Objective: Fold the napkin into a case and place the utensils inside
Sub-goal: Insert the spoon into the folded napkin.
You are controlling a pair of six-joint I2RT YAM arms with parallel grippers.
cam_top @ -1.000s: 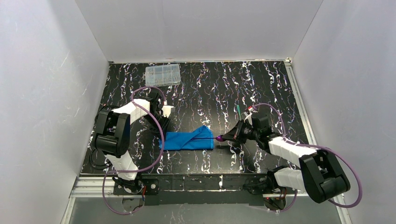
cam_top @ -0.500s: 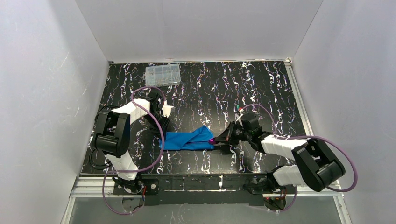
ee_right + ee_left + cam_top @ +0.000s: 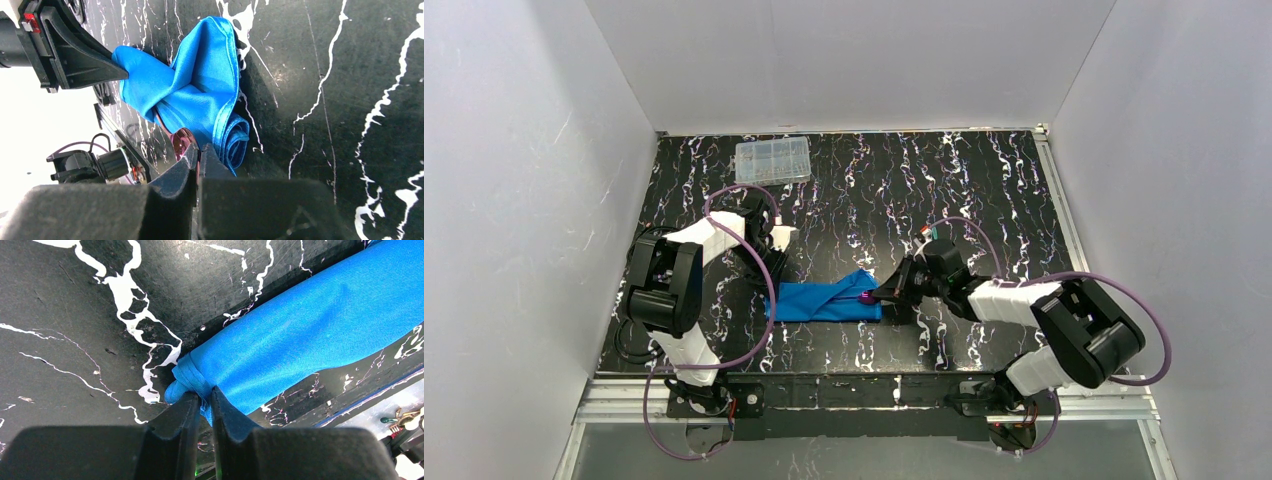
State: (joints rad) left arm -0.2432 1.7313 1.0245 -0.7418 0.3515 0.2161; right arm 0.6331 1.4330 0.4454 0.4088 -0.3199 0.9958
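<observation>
The blue napkin [image 3: 829, 298] lies mid-table, folded into a narrow case. My left gripper [image 3: 205, 399] is shut on a bunched corner at the napkin's [image 3: 310, 335] left end; in the top view the left gripper [image 3: 772, 290] sits at that end. My right gripper [image 3: 876, 295] is at the right end, shut on a metallic purple utensil [image 3: 864, 297]. In the right wrist view the purple utensil [image 3: 181, 140] sticks out past my right gripper [image 3: 199, 151] into the folds of the napkin [image 3: 200, 85]. A thin green piece [image 3: 930, 233] shows beside the right wrist.
A clear plastic compartment box [image 3: 772, 160] stands at the back left of the black marbled table [image 3: 984, 180]. White walls enclose the table on three sides. Purple cables loop over both arms.
My right gripper has moved left with the purple utensil, from clear of the napkin to its right end. The left gripper has stayed on the left corner.
</observation>
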